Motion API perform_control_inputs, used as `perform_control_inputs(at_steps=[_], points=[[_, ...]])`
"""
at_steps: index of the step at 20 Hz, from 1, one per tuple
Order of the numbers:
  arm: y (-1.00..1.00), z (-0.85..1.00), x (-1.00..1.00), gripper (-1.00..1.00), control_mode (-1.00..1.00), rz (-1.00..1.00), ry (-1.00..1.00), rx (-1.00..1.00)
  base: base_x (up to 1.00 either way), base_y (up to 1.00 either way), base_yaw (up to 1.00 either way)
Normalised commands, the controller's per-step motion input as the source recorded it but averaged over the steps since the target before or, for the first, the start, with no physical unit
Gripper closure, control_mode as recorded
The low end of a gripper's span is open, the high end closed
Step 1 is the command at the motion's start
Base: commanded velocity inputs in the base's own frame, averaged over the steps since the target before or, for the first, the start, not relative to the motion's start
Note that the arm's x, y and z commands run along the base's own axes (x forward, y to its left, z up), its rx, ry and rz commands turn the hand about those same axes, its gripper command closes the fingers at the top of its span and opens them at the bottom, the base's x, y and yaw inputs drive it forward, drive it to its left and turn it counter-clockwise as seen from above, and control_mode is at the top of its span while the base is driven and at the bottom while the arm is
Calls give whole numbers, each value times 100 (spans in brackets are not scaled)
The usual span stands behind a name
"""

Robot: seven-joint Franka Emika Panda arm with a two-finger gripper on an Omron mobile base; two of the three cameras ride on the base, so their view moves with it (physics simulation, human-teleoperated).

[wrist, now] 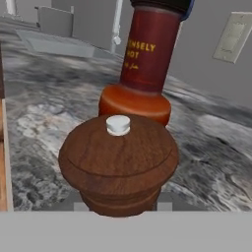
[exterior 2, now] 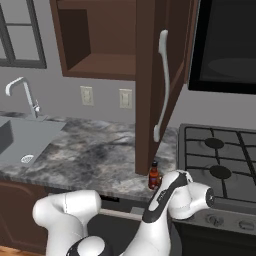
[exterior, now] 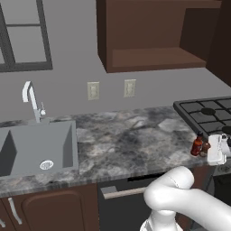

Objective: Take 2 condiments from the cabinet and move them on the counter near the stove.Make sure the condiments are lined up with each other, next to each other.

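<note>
item: pepper mill, brown wood, white knob on top. we find it on the tabletop at the front edge, just left of the stove. the claw is closed on it, judging from the hand view, where the mill sits right at the fingertips; the fingers themselves are hidden behind it.

item: red sauce bottle, black cap, dark label. it stands upright just beside the mill, touching or nearly so; we cannot tell which. in the left base view the bottle sits at the mill's left, both near the stove's corner.

risks, as we judge them: the pair is very close, so any sideways drag on release could nudge or tip the tall bottle. both stand near the tabletop's front edge, so a knock forward could send one off. opening the claw before the mill rests flat could leave it tilted and out of line.

containers: cabinet, one wide shelf, nothing on it. sink, only its drain visible inside.
</note>
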Motion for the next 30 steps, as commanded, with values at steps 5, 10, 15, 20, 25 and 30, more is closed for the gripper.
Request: perform_control_inputs(at_steps=[5,10,15,20,25,30], points=[[0,-21,8,100,-100,11,-6,3,0,0,0],[-1,-9,0,100,-100,10,-7,10,0,0,0],[0,-3,11,100,-100,8,-2,12,0,0,0],[0,-34,7,100,-100,7,0,0,0,0,0],[1,-38,7,100,-100,5,0,0,0,0,0],[0,-23,0,-100,-100,2,0,0,0,0,0]])
